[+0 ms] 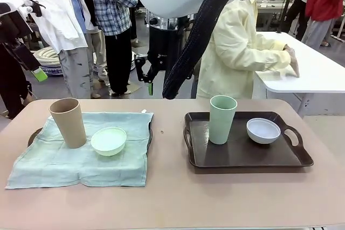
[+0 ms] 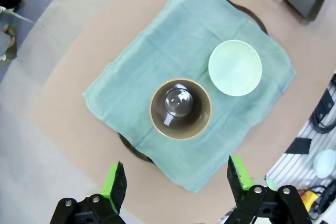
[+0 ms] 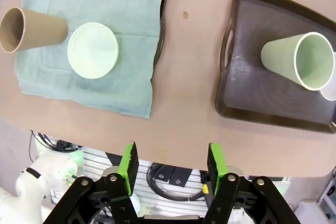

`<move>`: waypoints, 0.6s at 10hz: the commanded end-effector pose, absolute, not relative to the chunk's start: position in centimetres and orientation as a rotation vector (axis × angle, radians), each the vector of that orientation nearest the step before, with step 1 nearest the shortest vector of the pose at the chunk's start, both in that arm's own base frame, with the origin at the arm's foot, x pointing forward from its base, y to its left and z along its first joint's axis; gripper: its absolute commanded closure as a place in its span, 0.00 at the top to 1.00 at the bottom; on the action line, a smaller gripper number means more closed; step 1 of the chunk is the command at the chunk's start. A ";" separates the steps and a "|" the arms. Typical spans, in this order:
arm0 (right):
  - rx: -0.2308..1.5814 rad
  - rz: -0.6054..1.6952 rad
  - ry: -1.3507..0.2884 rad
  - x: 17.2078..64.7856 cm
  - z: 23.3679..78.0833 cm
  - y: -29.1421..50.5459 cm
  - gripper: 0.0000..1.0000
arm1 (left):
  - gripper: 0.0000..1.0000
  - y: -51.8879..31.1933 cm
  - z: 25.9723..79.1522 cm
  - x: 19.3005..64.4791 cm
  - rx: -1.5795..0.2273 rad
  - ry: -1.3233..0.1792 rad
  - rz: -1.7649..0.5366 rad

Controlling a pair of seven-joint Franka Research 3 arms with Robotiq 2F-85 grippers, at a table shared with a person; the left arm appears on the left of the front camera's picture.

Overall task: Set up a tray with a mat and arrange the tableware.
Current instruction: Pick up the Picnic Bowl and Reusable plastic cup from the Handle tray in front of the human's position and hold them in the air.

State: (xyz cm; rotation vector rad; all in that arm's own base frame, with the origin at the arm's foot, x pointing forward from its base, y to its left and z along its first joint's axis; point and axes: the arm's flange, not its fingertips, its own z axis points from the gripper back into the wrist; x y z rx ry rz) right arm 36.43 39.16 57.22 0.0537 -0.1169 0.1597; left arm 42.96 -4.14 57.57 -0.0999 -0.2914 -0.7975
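Observation:
On the left, a green cloth mat (image 1: 64,160) covers a dark tray (image 1: 149,136). A tan cup (image 1: 68,122) and a mint bowl (image 1: 108,140) stand on the mat. On the right, a bare brown tray (image 1: 242,154) holds a mint cup (image 1: 222,118) and a pale bowl (image 1: 263,130). My left gripper (image 2: 176,167) hangs open high above the tan cup (image 2: 180,109), beside the mint bowl (image 2: 234,67). My right gripper (image 3: 172,150) is open and empty, high over the table's middle (image 1: 144,79), between the mat (image 3: 94,3) and the brown tray (image 3: 247,98).
A person in a yellow coat (image 1: 237,52) stands at the far side, turned to a white table (image 1: 307,74) with both hands on it. Other people stand behind on the left. Bare tabletop (image 1: 172,197) runs along the near edge and between the trays.

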 end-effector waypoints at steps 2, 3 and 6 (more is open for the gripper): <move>0.046 0.152 -0.111 36.3 57.1 39.0 0.69 | 1.00 -4.2 57.4 42.5 -0.083 -0.296 -0.792; 0.046 0.152 -0.111 36.3 57.1 39.0 0.69 | 1.00 -4.2 57.4 42.5 -0.083 -0.296 -0.792; 0.046 0.152 -0.111 36.3 57.1 39.0 0.69 | 1.00 -4.2 57.4 42.5 -0.083 -0.296 -0.792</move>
